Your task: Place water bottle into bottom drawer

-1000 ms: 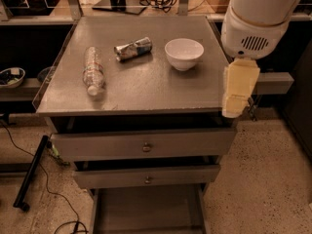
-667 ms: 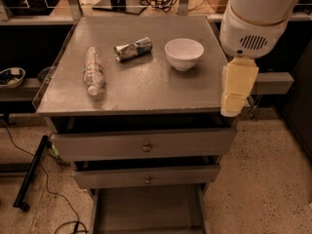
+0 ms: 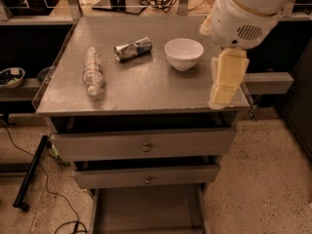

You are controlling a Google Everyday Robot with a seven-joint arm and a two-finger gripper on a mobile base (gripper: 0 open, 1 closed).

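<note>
The water bottle (image 3: pixel 92 71) lies on its side at the left of the surface (image 3: pixel 146 89), well apart from my end effector (image 3: pixel 222 99) at the right front edge. Reaching across, I could clip the bowl (image 3: pixel 184 52) or the can (image 3: pixel 132 48), and a poor touch might roll the bottle off. The bottom drawer (image 3: pixel 146 208) stands pulled out. My end effector is open; it touches nothing.
</note>
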